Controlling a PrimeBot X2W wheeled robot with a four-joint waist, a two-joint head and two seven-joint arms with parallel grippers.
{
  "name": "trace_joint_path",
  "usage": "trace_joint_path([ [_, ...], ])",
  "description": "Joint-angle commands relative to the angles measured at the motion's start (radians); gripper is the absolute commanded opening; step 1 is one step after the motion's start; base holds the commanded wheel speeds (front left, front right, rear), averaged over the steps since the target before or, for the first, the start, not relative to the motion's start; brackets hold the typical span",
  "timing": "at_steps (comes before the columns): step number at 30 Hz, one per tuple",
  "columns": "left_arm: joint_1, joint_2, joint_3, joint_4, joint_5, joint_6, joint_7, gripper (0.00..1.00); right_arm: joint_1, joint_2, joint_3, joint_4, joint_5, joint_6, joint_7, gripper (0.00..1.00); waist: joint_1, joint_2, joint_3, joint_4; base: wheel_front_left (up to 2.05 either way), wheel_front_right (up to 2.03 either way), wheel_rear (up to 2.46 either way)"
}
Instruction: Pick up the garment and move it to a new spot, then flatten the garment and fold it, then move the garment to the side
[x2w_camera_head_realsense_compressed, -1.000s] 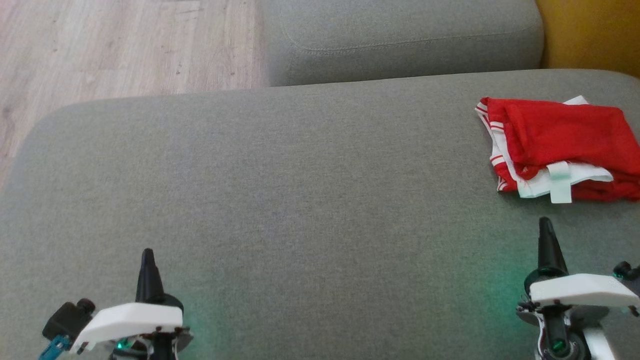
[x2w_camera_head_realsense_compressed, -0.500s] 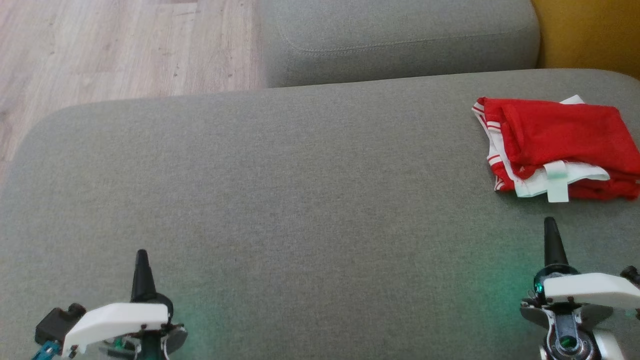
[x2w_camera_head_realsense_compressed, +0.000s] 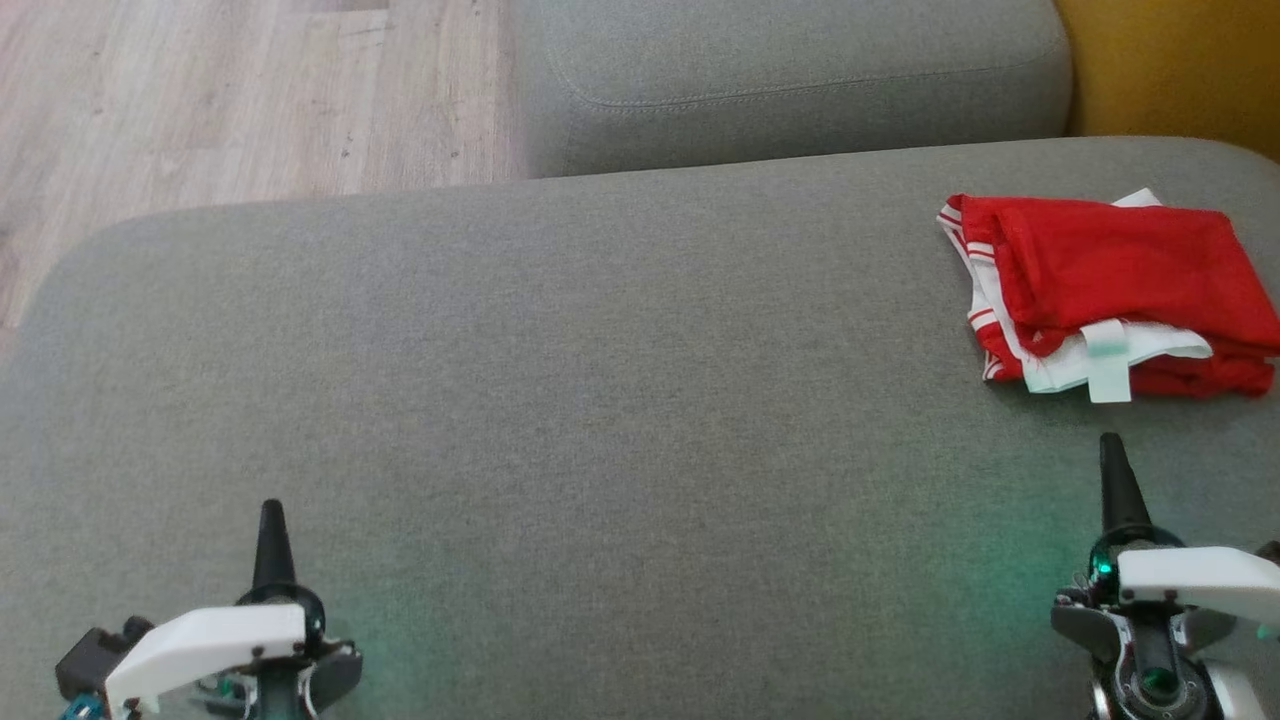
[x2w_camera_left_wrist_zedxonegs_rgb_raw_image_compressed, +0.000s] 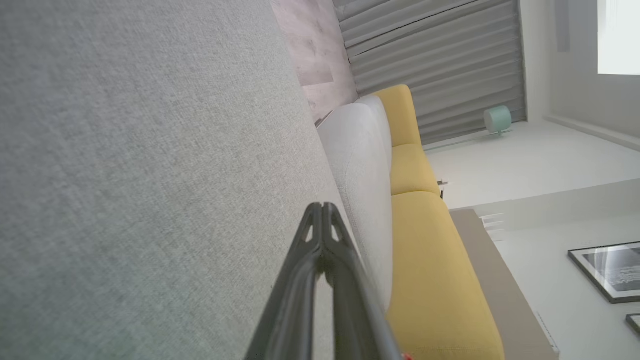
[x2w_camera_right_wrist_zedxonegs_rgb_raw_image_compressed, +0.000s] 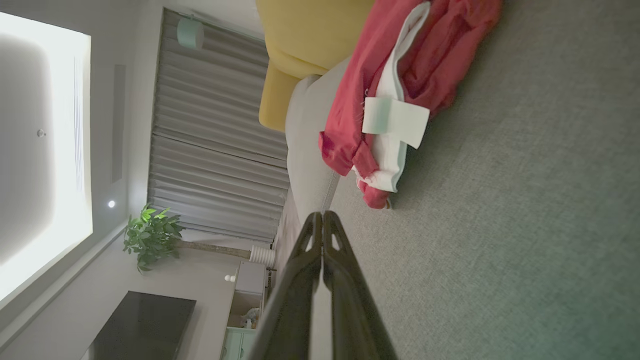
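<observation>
The garment (x2w_camera_head_realsense_compressed: 1110, 290) is red with white trim and lies folded at the far right of the grey sofa cushion (x2w_camera_head_realsense_compressed: 560, 400). In the right wrist view the garment (x2w_camera_right_wrist_zedxonegs_rgb_raw_image_compressed: 400, 85) rests ahead of the fingertips with a white tag on top. My right gripper (x2w_camera_head_realsense_compressed: 1111, 445) is shut and empty, hovering just short of the garment's near edge; its tips (x2w_camera_right_wrist_zedxonegs_rgb_raw_image_compressed: 322, 216) touch each other. At the lower left my left gripper (x2w_camera_head_realsense_compressed: 270, 510) is shut and empty, far from the garment. The left wrist view shows its tips (x2w_camera_left_wrist_zedxonegs_rgb_raw_image_compressed: 322, 206) pressed together over bare cushion.
A second grey cushion (x2w_camera_head_realsense_compressed: 790, 80) lies behind the first one. Wooden floor (x2w_camera_head_realsense_compressed: 230, 90) lies beyond the cushion's far left edge. A yellow seat (x2w_camera_head_realsense_compressed: 1170, 60) borders the back right corner.
Both grippers have moved slightly in the head view, the left to the left and the right to the right. The picture has shifted slightly left. The garment has stayed put.
</observation>
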Motion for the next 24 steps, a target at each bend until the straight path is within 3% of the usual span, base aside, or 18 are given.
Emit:
trace_joint_path([
  [1,-0.058,0.006,0.039,-0.038,-0.027,-0.009,0.01,0.0,-0.053,-0.005,0.012,-0.042,0.034,-0.001,0.009,0.0,0.0,0.0,0.0,-0.001,0.0,0.0,0.0],
  [24,-0.063,0.007,0.091,-0.052,-0.247,-0.032,0.075,0.0,-0.058,-0.005,-0.011,-0.063,0.29,-0.001,0.072,0.0,0.0,0.0,-0.005,-0.012,0.0,0.0,0.0],
])
